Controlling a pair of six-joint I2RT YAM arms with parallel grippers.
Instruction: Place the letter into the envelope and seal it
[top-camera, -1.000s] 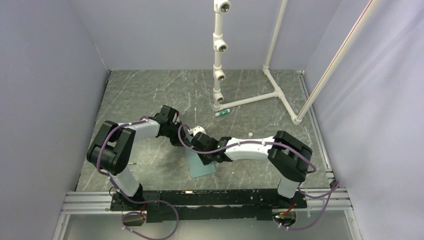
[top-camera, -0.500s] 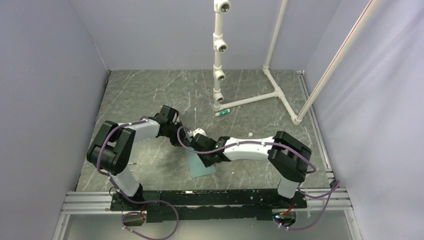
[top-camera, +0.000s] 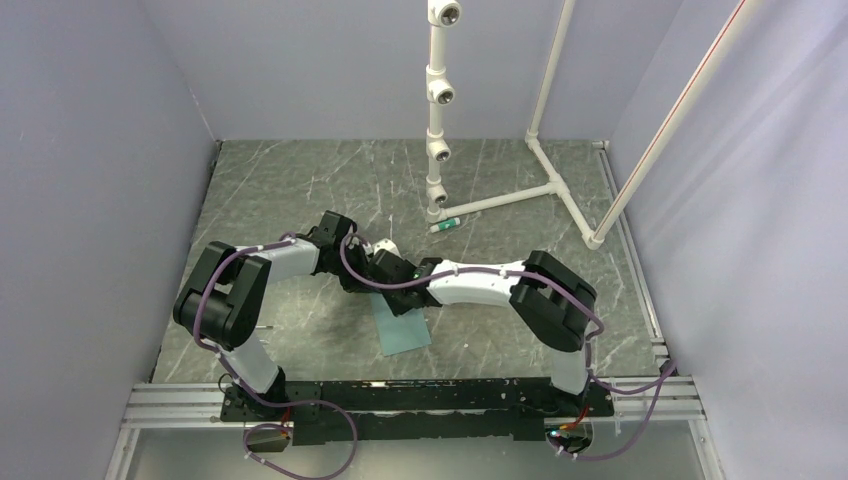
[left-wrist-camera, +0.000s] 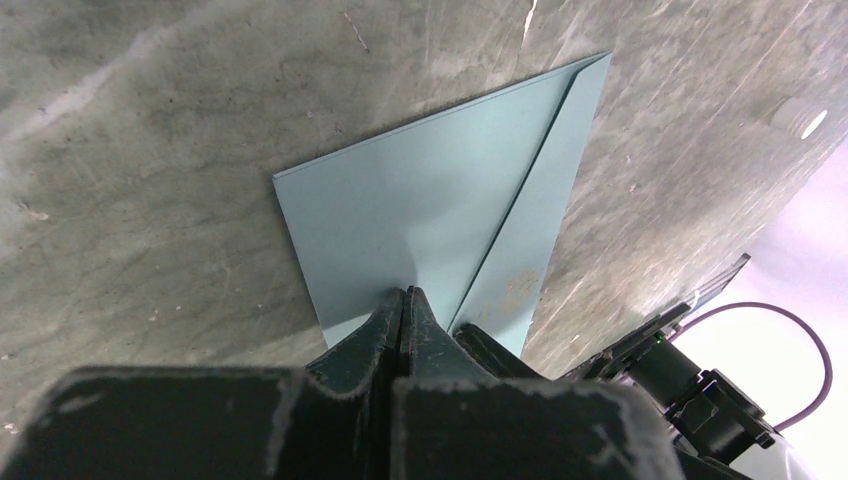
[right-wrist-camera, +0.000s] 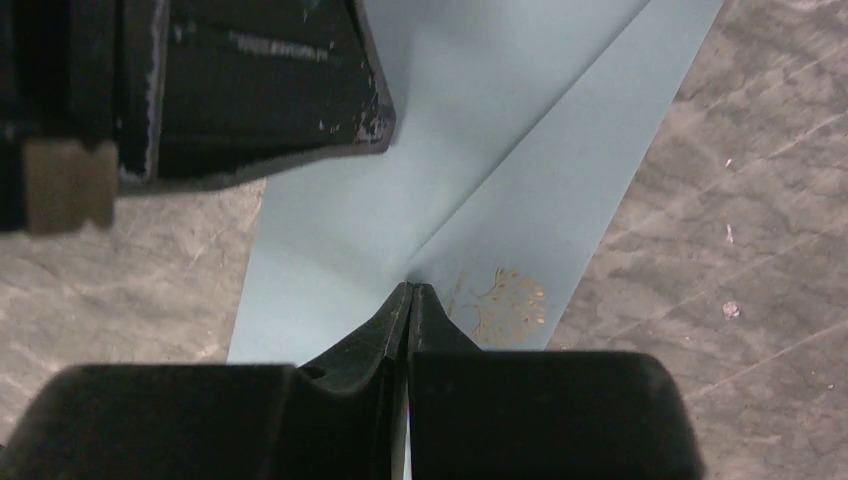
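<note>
The teal-green envelope (top-camera: 404, 330) lies flat on the table with its triangular flap folded down over the body (left-wrist-camera: 430, 210). A gold ornament (right-wrist-camera: 505, 300) is printed near one edge. My left gripper (top-camera: 375, 283) is shut, its closed tips (left-wrist-camera: 404, 296) resting on the envelope's body beside the flap's edge. My right gripper (top-camera: 396, 292) is also shut, its tips (right-wrist-camera: 412, 290) touching the envelope (right-wrist-camera: 480, 150) at the flap's edge beside the ornament. Neither has anything between its fingers. The two grippers stand close together. The letter is not in view.
The marbled grey table (top-camera: 300, 190) is walled on three sides. A white pipe frame (top-camera: 438, 110) stands at the back, with a bar running right (top-camera: 560, 185). A small pen-like item (top-camera: 445, 225) lies by its foot.
My right arm has swung left and farther back, sliding its gripper along the envelope up against the left gripper. The left arm has stayed put.
</note>
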